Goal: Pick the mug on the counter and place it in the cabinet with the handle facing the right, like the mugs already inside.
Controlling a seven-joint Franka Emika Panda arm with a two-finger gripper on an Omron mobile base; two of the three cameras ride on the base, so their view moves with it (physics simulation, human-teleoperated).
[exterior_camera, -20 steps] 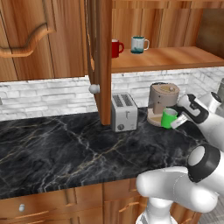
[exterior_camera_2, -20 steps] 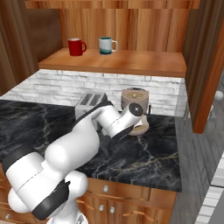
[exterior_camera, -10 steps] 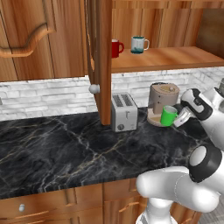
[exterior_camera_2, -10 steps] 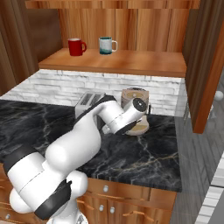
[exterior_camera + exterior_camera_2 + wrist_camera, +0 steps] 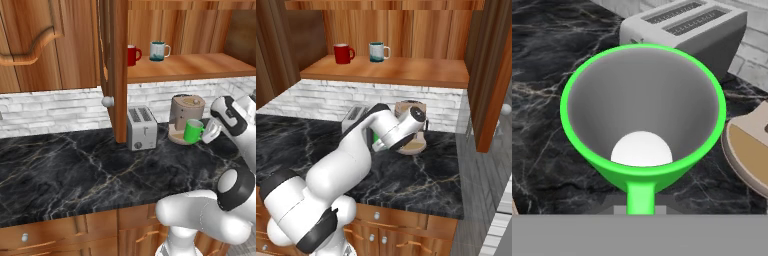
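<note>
One green mug (image 5: 192, 131) held above the counter (image 5: 75, 175)

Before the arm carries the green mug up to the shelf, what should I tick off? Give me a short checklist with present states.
1. Green mug held at the gripper, clear of the counter: ok.
2. Finger contact on the handle: ok.
3. Cabinet door open: ok.
4. Bare shelf right of the teal-and-white mug: ok.
5. Red mug and teal-and-white mug handles point right: ok.
6. Coffee machine close behind the green mug: not ok, lift first.
</note>
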